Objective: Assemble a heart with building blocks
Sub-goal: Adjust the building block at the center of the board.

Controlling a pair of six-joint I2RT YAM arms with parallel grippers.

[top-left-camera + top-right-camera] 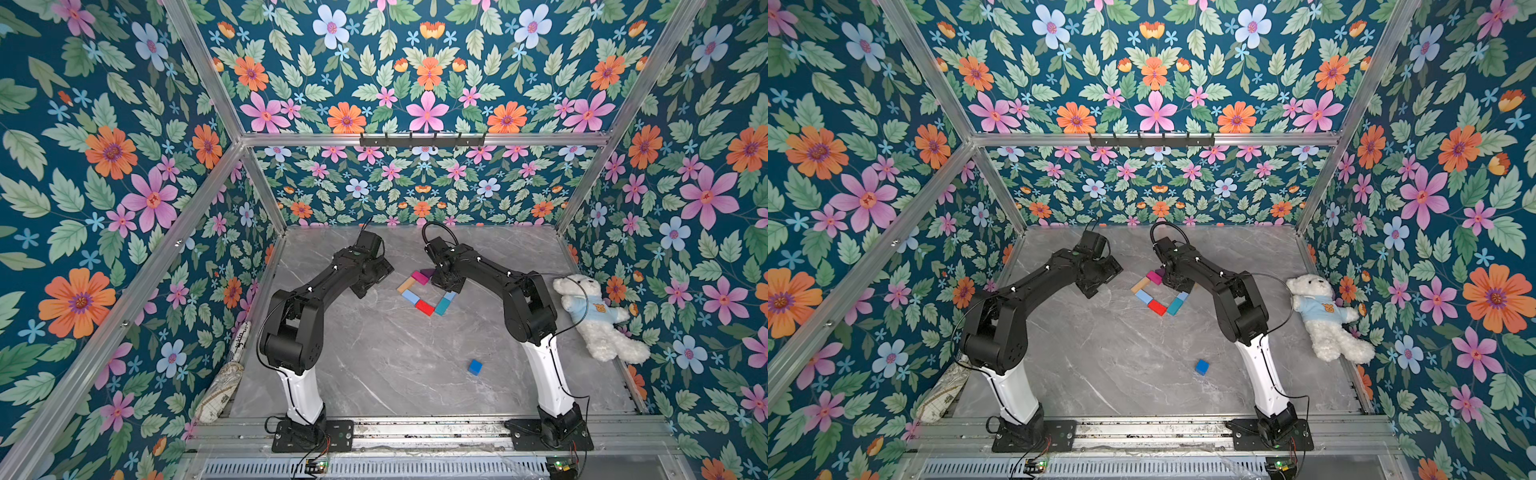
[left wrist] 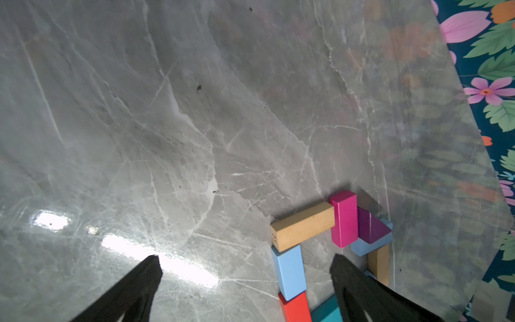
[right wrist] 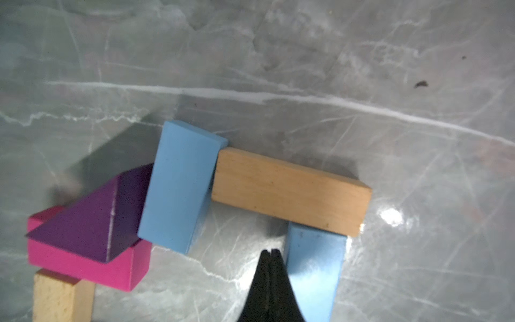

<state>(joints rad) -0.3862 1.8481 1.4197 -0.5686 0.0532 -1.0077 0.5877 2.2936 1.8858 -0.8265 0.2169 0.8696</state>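
The heart lies as a hollow outline of building blocks in the middle of the table, in both top views. Its near side runs tan, light blue, red and teal. A magenta block carries the purple triangle, which leans on a tilted light blue block beside a tan one. My right gripper is shut and empty inside the outline, next to another light blue block. My left gripper hangs open over the table to the left of the outline. A loose blue block sits nearer the front.
A white plush bear in a blue shirt lies against the right wall. A rolled patterned cloth rests at the front left edge. Floral walls with aluminium posts enclose the grey marble table.
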